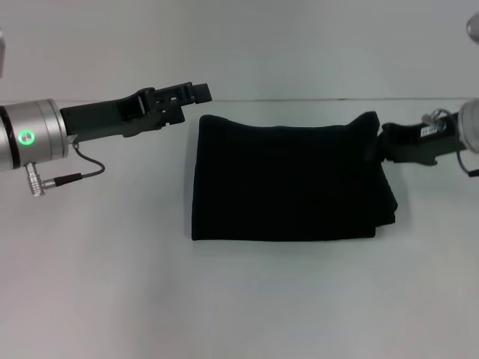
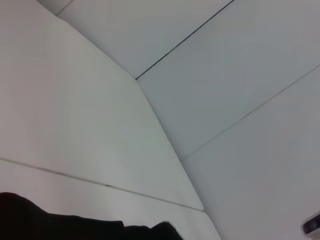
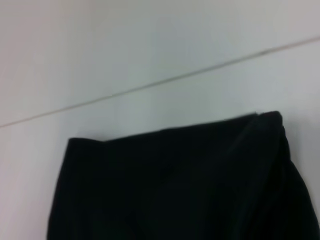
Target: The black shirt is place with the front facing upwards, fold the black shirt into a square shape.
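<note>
The black shirt (image 1: pixel 288 179) lies folded into a compact block, wider than deep, in the middle of the white table (image 1: pixel 239 299). No print shows on it. My right gripper (image 1: pixel 380 143) is at the shirt's far right corner, where the cloth rises into a small peak, and it is shut on that cloth. The right wrist view shows the black shirt (image 3: pixel 175 185) filling its lower part. My left gripper (image 1: pixel 198 93) hovers just beyond the shirt's far left corner, apart from the cloth. In the left wrist view a strip of the black shirt (image 2: pixel 75 227) shows.
A seam in the tabletop runs just behind the shirt, with more white table beyond it. Bare white tabletop surrounds the shirt at the front and on both sides.
</note>
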`<state>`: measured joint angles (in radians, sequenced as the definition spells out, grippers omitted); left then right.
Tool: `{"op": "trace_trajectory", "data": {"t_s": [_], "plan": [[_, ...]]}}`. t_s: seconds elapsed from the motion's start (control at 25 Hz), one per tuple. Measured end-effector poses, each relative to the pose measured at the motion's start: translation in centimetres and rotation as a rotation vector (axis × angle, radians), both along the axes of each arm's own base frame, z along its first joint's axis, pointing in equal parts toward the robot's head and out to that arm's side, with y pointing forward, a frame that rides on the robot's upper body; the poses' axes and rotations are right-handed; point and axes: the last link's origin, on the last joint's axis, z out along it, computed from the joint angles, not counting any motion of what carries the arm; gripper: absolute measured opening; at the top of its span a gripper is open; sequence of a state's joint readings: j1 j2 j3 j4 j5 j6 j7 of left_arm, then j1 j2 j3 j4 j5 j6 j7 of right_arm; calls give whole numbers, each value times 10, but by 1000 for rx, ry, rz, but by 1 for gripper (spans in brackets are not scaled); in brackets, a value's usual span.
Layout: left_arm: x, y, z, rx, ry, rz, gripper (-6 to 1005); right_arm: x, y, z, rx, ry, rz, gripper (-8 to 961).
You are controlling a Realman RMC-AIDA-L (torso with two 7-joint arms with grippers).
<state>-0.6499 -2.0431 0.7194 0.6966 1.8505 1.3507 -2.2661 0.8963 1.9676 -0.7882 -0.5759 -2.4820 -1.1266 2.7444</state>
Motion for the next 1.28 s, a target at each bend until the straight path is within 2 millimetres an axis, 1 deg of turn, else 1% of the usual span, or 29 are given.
{"op": "trace_trajectory", "data": {"t_s": [0.44, 0.64, 0.72, 0.84, 0.96, 1.04, 1.2, 1.28], "plan": [[3, 0, -3, -3, -9, -3, 950, 21, -4, -11, 10, -46, -46, 59], [1, -2, -3, -2, -17, 1, 950, 31, -7, -10, -12, -80, -69, 62], [2, -2, -4, -3, -19, 1, 950, 32, -8, -5, -23, -88, -77, 64], [2, -2, -4, -5, -20, 0, 950, 32, -7, 14, 5, -48, -80, 66], [0, -3, -2, -19, -13, 3, 950, 31, -9, 43, 74, 57, -58, 175], [-3, -6, -3, -54, 1, 11, 950, 32, -13, 67, 137, 163, -37, 248], [-9, -21, -9, -207, 14, 39, 951, 45, -25, 115, 267, 373, 22, 362], [-11, -25, -11, -253, 16, 57, 951, 52, -28, 138, 288, 405, 31, 414]]}}
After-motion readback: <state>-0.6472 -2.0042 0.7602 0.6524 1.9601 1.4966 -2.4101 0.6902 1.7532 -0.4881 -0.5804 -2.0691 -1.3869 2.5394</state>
